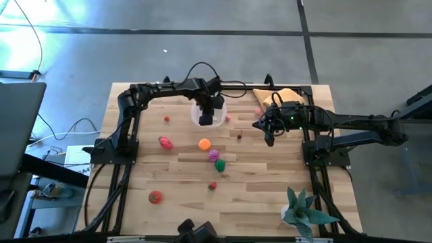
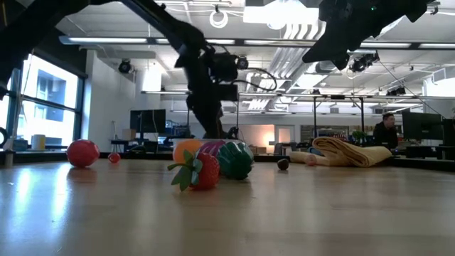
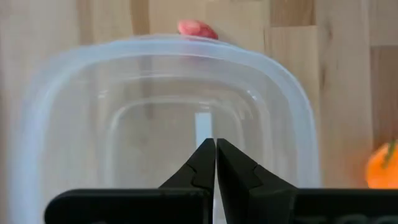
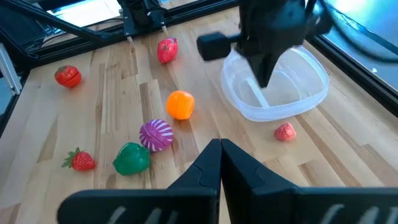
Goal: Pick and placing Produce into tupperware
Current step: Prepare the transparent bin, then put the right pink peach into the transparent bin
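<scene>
The clear tupperware [image 1: 202, 116] sits on the table's far middle, also seen in the right wrist view [image 4: 292, 93]. My left gripper [image 3: 216, 144] is shut and points down into it. My right gripper [image 4: 219, 148] is shut and hovers above the table to the container's right [image 1: 268, 133]. Toy produce lies on the wood: an orange piece [image 4: 181, 104], a magenta piece [image 4: 155, 134], a green piece [image 4: 131, 158], a strawberry [image 4: 81, 160], a red tomato [image 4: 67, 76], a red-pink piece [image 4: 166, 50] and a small pink piece [image 4: 285, 131] just beside the container. My left gripper comes from above, pointing down, with its shut fingertips [image 4: 263, 79] inside the tupperware's rim [image 3: 298, 106]. Whether they touch the container's floor, I cannot tell. The tupperware rests on the table.
A tan cloth [image 1: 283, 98] lies at the far right corner, with small pieces [image 1: 258, 111] beside it. A teal spiky plant [image 1: 304, 209] stands at the near right corner. Open wood lies on the near left, around the red tomato [image 1: 155, 197].
</scene>
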### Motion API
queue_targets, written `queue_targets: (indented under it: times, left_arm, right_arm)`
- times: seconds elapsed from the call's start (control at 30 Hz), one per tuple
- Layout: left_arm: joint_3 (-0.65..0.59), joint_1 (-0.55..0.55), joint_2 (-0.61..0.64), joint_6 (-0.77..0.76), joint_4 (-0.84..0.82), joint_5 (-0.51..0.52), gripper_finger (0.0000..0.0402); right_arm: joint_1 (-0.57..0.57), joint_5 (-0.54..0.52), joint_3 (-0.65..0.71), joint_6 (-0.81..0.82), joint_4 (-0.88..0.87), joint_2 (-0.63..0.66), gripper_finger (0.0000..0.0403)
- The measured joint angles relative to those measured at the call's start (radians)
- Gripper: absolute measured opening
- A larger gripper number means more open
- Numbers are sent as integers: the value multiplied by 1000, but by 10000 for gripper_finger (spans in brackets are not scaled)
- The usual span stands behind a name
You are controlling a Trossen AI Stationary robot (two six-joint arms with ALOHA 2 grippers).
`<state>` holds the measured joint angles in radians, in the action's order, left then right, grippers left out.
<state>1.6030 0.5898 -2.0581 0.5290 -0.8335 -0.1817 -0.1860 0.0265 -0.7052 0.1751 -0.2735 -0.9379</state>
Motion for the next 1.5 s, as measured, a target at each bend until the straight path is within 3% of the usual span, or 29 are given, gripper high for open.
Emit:
queue_targets:
  times: [0.23, 0.47, 0.6, 0.9, 1.03, 1.3, 1.5]
  left_arm:
    - [181, -78, 91, 41, -218, 182, 5]
    - [138, -174, 347, 65, -237, 239, 5]
    - [-17, -214, 539, 46, -182, 283, 5]
    - [-681, -223, 1081, 16, 236, 227, 5]
    - [-883, -223, 1307, 22, 321, 197, 5]
    - [-1077, -223, 1691, 34, 374, 134, 5]
    - [-1120, -223, 1820, 8, 379, 187, 5]
  right_arm:
    - [0, 0, 0, 0, -16, 0, 0]
    - [0, 0, 0, 0, -30, 0, 0]
    - [0, 0, 0, 1, -40, 0, 0]
    - [0, 0, 0, 3, -42, 0, 0]
    - [-5, -15, 0, 3, -41, 0, 0]
    - [-5, -42, 0, 0, -29, 0, 0]
    - [-6, -53, 0, -25, 4, 0, 0]
